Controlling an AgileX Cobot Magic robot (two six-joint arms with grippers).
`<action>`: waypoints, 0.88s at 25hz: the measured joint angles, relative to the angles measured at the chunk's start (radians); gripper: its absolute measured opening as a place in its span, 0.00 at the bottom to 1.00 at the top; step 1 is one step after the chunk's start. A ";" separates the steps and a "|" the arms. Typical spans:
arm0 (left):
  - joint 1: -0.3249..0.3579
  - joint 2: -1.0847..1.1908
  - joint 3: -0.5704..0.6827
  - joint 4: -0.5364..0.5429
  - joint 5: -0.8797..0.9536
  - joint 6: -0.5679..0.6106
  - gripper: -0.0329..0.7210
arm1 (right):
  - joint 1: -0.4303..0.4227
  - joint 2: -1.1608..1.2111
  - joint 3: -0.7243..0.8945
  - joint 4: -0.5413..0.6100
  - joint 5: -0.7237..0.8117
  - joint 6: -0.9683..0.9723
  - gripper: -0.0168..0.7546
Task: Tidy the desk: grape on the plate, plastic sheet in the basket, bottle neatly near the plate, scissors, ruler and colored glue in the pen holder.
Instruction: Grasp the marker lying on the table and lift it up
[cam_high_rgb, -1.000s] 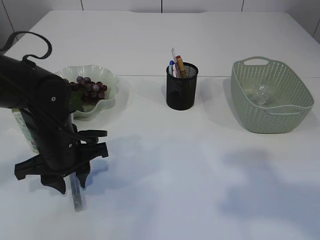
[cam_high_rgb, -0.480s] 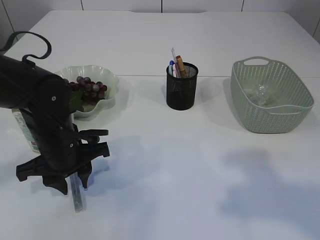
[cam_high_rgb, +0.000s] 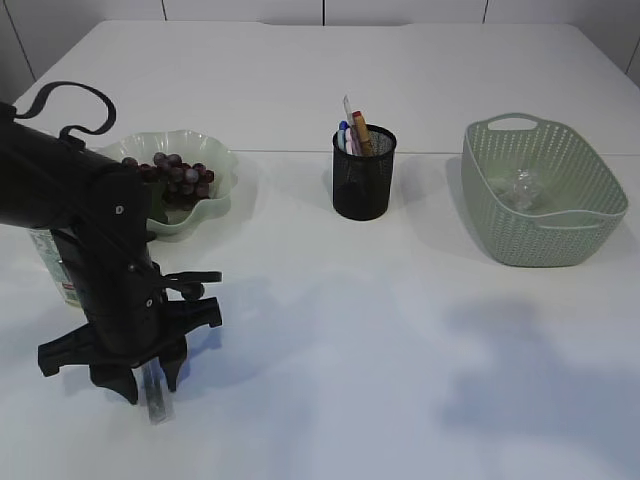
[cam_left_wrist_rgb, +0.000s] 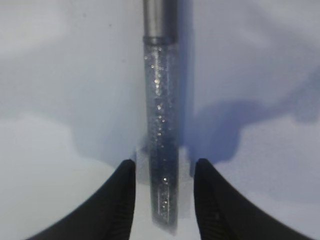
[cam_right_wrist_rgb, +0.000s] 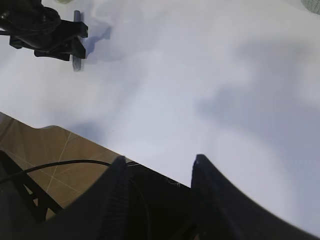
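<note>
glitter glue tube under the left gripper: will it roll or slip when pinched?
Glitter glue tube looks round and smooth, so it may roll on the table. Probably rigid and light. The left gripper fingers straddle it crosswise, which should trap it.

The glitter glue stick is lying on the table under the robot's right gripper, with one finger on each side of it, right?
Not quite. It is the left gripper, not the right, that is over the glitter glue stick. The stick does lie on the table with one finger on each side. The left wrist view shows this; the right wrist view shows the right gripper with nothing between its fingers.
</note>
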 joint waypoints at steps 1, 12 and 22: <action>0.000 0.000 0.000 0.000 -0.002 0.000 0.42 | 0.000 0.000 0.000 0.000 0.000 0.000 0.47; 0.001 0.017 0.000 -0.014 -0.014 0.008 0.36 | 0.000 0.000 0.000 0.000 0.000 0.000 0.47; 0.001 0.017 0.000 -0.014 -0.024 0.035 0.15 | 0.000 0.005 0.000 0.000 0.000 0.000 0.47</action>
